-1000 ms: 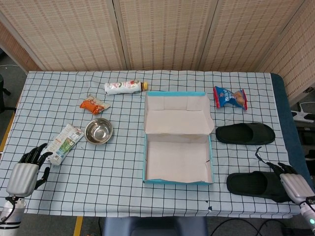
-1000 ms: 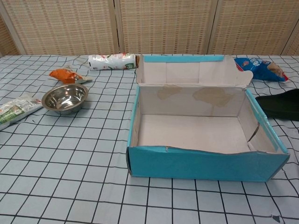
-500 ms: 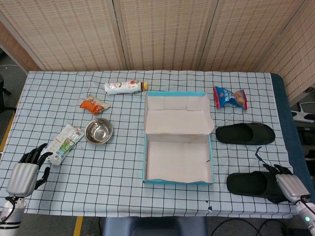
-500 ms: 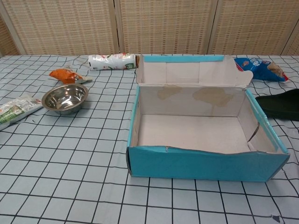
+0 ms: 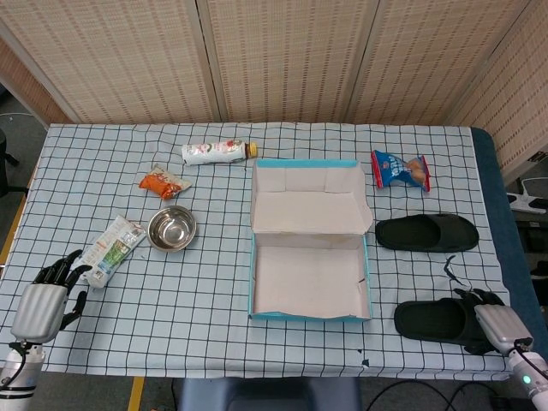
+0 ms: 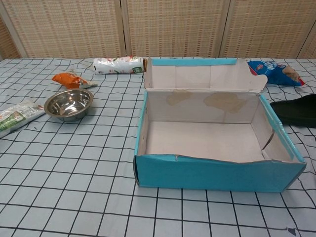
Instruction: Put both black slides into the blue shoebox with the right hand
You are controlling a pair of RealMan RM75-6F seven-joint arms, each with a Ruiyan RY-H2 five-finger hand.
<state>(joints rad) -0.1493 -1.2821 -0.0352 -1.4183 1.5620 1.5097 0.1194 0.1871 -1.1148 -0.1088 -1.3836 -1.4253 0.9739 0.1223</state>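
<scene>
The blue shoebox (image 5: 308, 316) sits open at the table's middle with its lid folded back; the chest view shows its front wall (image 6: 217, 174) and nothing inside. One black slide (image 5: 426, 233) lies to the right of the box, and its edge shows in the chest view (image 6: 296, 111). The other black slide (image 5: 432, 318) lies flat nearer the front edge. My right hand (image 5: 495, 324) is at this slide's right end, its dark fingers spread over the end. My left hand (image 5: 43, 304) rests open at the front left corner, holding nothing.
A steel bowl (image 5: 171, 228), a green-and-white packet (image 5: 111, 248), an orange snack bag (image 5: 163, 182) and a lying bottle (image 5: 218, 151) are left of the box. A blue snack bag (image 5: 400, 169) lies at the back right. The table's right edge is close to my right hand.
My right hand has come down a little at the near slide's right end. Both slides, the box and the left hand have not moved.
</scene>
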